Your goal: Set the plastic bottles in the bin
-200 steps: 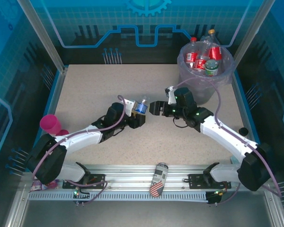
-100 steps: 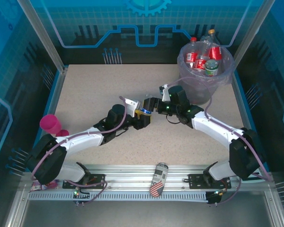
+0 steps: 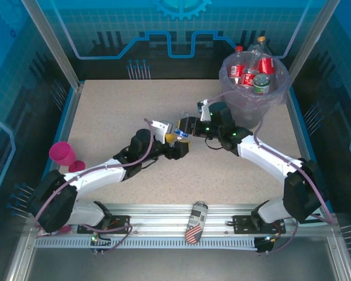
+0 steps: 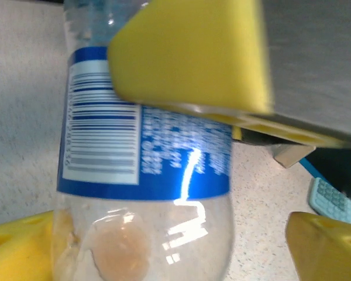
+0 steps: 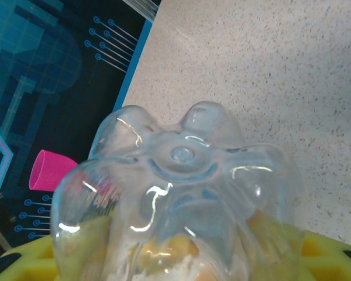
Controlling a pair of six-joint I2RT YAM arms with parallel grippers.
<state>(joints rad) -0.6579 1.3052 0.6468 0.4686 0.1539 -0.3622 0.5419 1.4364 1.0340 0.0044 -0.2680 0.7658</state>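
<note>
top: looking down from above and behind, covering the whole table | left wrist: sitting close against the side of the bottle | right wrist: facing its base, very near – both wrists sharing that bottle and the tabletop

A second ago the left gripper alone held the blue-labelled bottle in the middle of the table, with the right gripper spread and standing apart to its right. Half a second ago the right arm had reached in, its gripper at the bottle. Now the right gripper has closed on it, a yellow pad pressed against its side, and the left gripper has let go, its fingers spread wide. The right arm's elbow has swung inward.
</note>
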